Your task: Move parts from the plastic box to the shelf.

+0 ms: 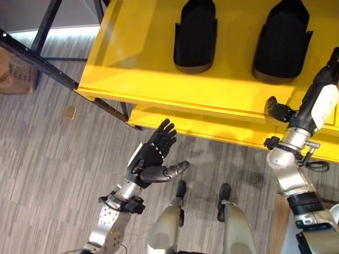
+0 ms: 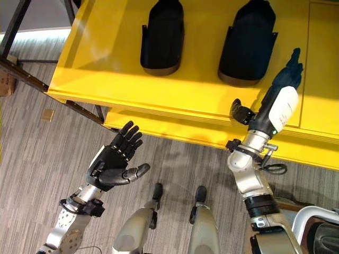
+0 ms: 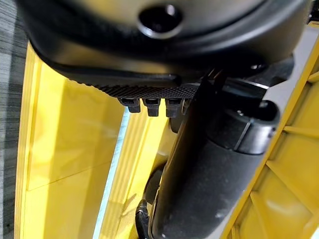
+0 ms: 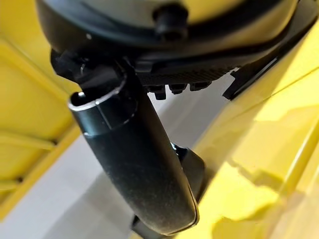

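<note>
Parts point(image 1: 195, 36) point(image 1: 282, 43): two black moulded pieces rest side by side on yellow shelf point(image 1: 143, 58). Left hand point(image 1: 152, 159) spread wide, empty, below front edge; right hand point(image 2: 283, 79) straight-fingered, empty, over shelf's front edge. Plastic box partly seen; remainder unknown

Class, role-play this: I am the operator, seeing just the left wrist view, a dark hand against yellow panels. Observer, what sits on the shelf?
Observer: Two black parts lie side by side on top of the yellow shelf.
Operator: Is my left hand carrying one?
Observer: No. The left hand is open and empty, palm inward, over the floor in front of the shelf.
Operator: And the right?
Observer: The right hand is open too, fingers straight, over the shelf's front edge, near the right-side part.
</note>
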Robot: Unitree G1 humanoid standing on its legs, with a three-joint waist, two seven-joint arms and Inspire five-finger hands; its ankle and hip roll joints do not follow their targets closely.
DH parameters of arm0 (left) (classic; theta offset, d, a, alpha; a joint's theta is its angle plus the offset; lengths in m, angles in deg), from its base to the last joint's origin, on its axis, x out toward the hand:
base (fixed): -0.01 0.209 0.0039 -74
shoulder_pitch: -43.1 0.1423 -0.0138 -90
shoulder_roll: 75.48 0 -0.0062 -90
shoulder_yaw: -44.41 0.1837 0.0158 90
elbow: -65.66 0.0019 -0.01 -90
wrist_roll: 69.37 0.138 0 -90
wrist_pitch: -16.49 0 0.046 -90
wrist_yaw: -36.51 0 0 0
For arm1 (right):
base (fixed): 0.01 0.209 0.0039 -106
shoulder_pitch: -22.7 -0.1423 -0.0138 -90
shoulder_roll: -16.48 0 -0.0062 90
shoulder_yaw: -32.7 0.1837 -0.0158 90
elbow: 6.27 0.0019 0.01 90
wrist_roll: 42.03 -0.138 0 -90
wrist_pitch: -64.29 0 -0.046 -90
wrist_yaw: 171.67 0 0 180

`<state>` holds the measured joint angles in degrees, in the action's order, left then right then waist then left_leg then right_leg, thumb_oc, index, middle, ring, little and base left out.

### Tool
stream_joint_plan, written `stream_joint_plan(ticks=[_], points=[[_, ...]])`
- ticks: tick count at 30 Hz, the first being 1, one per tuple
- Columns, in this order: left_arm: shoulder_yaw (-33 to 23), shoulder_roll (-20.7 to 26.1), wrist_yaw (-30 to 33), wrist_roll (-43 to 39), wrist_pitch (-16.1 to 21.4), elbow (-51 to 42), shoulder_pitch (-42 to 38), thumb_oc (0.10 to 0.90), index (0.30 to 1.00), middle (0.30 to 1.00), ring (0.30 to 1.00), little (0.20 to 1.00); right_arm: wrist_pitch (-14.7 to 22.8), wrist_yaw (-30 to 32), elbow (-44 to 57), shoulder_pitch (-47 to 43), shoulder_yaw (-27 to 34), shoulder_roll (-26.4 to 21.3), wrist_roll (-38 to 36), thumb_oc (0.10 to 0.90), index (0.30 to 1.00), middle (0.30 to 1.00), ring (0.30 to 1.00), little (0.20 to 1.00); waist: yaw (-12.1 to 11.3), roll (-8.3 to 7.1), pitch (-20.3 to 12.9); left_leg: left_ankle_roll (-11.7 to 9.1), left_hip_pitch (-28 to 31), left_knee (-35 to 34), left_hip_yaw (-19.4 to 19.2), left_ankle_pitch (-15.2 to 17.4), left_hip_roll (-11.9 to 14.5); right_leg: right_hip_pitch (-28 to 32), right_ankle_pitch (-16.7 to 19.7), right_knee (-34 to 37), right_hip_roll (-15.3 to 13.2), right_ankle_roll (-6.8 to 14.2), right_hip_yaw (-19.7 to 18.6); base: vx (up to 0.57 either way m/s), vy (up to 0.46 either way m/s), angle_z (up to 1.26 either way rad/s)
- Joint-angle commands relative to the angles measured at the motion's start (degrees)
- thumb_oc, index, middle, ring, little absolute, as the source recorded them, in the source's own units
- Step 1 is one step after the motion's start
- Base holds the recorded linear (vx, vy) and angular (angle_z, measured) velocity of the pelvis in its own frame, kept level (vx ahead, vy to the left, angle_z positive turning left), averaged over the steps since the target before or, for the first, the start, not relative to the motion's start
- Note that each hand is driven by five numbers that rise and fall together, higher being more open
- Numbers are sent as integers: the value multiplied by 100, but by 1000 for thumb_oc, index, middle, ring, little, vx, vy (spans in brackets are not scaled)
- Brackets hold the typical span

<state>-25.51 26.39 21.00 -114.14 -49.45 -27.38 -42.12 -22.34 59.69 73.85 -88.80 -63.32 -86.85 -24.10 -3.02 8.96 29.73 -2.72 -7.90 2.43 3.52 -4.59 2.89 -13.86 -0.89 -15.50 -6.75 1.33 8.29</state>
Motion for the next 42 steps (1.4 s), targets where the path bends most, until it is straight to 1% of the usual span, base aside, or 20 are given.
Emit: stream_joint_plan(ticks=[1, 3, 6, 7, 8, 9, 11, 13, 14, 16, 18, 21, 22, 28, 32, 34, 36, 37, 40, 42], points=[[-155, -21, -128, -128, 762, -798, 308, 900, 1000, 1000, 1000, 1000, 801, 266, 667, 85, 30, -141, 761, 900, 1000, 1000, 1000, 1000, 146, -368, -835, 205, 20, -53, -139, 177, -37, 622, -312, 369, 55, 21, -329, 53, 126, -7], [-186, -74, -141, -131, 786, -787, 395, 900, 1000, 1000, 1000, 1000, 1133, 90, 1005, 432, -98, -64, 817, 900, 1000, 1000, 1000, 1000, 216, -431, -984, 204, 129, -114, -206, 195, -22, 751, -218, 573, 54, 72, -408, 55, 145, -9], [-207, -113, -128, -122, 779, -776, 427, 900, 1000, 1000, 1000, 1000, 1333, -100, 1310, 651, -184, -63, 810, 900, 1000, 1000, 1000, 1000, 254, -472, -1088, 202, 202, -166, -264, 206, -10, 821, -145, 702, 48, 111, -461, 32, 111, -21], [-206, -149, -100, -88, 768, -779, 439, 900, 1000, 1000, 1000, 1000, 1582, -408, 1549, 817, -268, -48, 590, 900, 1000, 1000, 1000, 1000, 285, -516, -1175, 203, 266, -214, -310, 219, 0, 885, -80, 814, 35, 149, -491, 17, 84, -14], [-208, -156, -84, -76, 760, -784, 445, 900, 1000, 1000, 1000, 1000, 1605, -492, 1650, 878, -307, -50, 537, 900, 1000, 1000, 1000, 1000, 295, -531, -1206, 203, 283, -228, -331, 223, 0, 903, -59, 854, 30, 163, -502, 24, 186, -24], [-230, -195, -75, -27, 735, -780, 482, 900, 1000, 1000, 1000, 1000, 1917, -1045, 1983, 1081, -465, -25, 130, 900, 1000, 1000, 1000, 1000, 321, -596, -1347, 210, 366, -295, -409, 239, 3, 993, 37, 1023, 1, 222, -535, 20, 139, -25], [-244, -216, -69, -9, 701, -768, 503, 900, 1000, 1000, 1000, 1000, 1956, -1358, 2199, 1193, -599, -1, -239, 900, 1000, 1000, 1000, 1000, 329, -649, -1450, 211, 431, -349, -462, 248, 8, 1055, 94, 1122, -20, 267, -540, 20, 117, -15], [-252, -219, -55, 25, 657, -750, 511, 900, 1000, 1000, 1000, 1000, 2087, -1941, 2334, 1296, -814, 38, -591, 900, 1000, 1000, 1000, 1000, 326, -721, -1579, 217, 514, -413, -525, 265, -1, 1140, 159, 1238, -57, 331, -531, 23, 113, -5], [-252, -231, -58, 58, 615, -750, 510, 900, 1000, 1000, 1000, 1000, 2111, -2014, 2380, 1320, -929, 52, -592, 900, 1000, 1000, 1000, 1000, 316, -754, -1639, 225, 562, -454, -553, 270, -6, 1183, 197, 1305, -81, 363, -522, 34, 100, -2], [-261, -230, -78, 69, 567, -728, 518, 900, 1000, 1000, 1000, 1000, 2094, -2200, 2415, 1364, -1035, 69, -672, 900, 1000, 1000, 1000, 1000, 303, -796, -1725, 232, 625, -504, -585, 277, -11, 1237, 249, 1390, -106, 407, -521, 45, 81, 3], [-252, -226, -107, 114, 497, -708, 502, 900, 1000, 1000, 1000, 1000, 2073, -2401, 2322, 1302, -1222, 90, -1059, 900, 1000, 1000, 1000, 1000, 248, -862, -1825, 257, 726, -580, -631, 301, -27, 1335, 301, 1491, -146, 464, -505, 39, 89, 1], [-248, -220, -145, 127, 459, -687, 493, 900, 1000, 1000, 1000, 1000, 2068, -2334, 2192, 1248, -1323, 132, -1106, 900, 1000, 1000, 1000, 1000, 199, -893, -1858, 275, 762, -604, -644, 315, -42, 1381, 313, 1521, -170, 490, -467, 19, 42, 5], [-237, -199, -170, 165, 415, -664, 480, 900, 1000, 1000, 1000, 1000, 2005, -2229, 1950, 1173, -1398, 236, -1249, 900, 1000, 1000, 1000, 1000, 121, -928, -1907, 310, 816, -622, -654, 351, -74, 1442, 322, 1547, -211, 522, -403, 30, 58, 21], [-253, -189, -186, 144, 235, -617, 405, 900, 1000, 1000, 1000, 1000, 1738, -2067, 1355, 886, -1394, 496, -1325, 900, 1000, 1000, 1000, 1000, -17, -954, -1924, 363, 900, -674, -608, 384, -121, 1523, 389, 1619, -284, 581, -320, 31, 42, 13], [-247, -183, -223, 119, 71, -542, 298, 900, 1000, 1000, 1000, 1000, 1500, -1734, 433, 410, -1261, 755, -1309, 900, 1000, 1000, 1000, 1000, -207, -926, -1849, 403, 853, -678, -505, 380, -156, 1503, 392, 1580, -335, 591, -182, 33, 7, 12], [-250, -166, -200, 104, 67, -541, 265, 900, 1000, 1000, 1000, 1000, 1460, -1698, 312, 286, -1203, 778, -1276, 900, 1000, 1000, 1000, 1000, -238, -908, -1808, 409, 812, -670, -480, 374, -165, 1476, 381, 1560, -342, 585, -155, -1, -4, 13], [-264, -143, -155, 85, 34, -567, 217, 900, 1000, 1000, 1000, 1000, 1375, -1654, 221, 139, -1155, 779, -1246, 900, 1000, 1000, 1000, 1000, -272, -887, -1755, 414, 769, -667, -448, 361, -174, 1442, 371, 1534, -346, 577, -128, -26, -6, 17], [-289, -114, -131, 22, 46, -541, 111, 900, 1000, 1000, 1000, 1000, 1247, -1642, 14, -198, -1047, 741, -1256, 900, 1000, 1000, 1000, 1000, -341, -838, -1635, 421, 657, -652, -396, 330, -192, 1355, 339, 1460, -348, 547, -73, -57, -11, 19], [-323, -96, -148, -10, 74, -514, 44, 900, 1000, 1000, 1000, 1000, 1187, -1610, -113, -394, -998, 706, -1275, 900, 1000, 1000, 1000, 1000, -388, -801, -1540, 428, 544, -608, -359, 312, -207, 1269, 309, 1384, -346, 521, -39, -67, -17, 14], [-377, -81, -141, -84, 87, -512, -93, 900, 1000, 1000, 1000, 1000, 1109, -1640, -285, -743, -913, 585, -1259, 900, 1000, 1000, 1000, 1000, -457, -730, -1351, 440, 337, -521, -299, 264, -234, 1110, 276, 1262, -333, 467, -5, -122, -26, 11]])
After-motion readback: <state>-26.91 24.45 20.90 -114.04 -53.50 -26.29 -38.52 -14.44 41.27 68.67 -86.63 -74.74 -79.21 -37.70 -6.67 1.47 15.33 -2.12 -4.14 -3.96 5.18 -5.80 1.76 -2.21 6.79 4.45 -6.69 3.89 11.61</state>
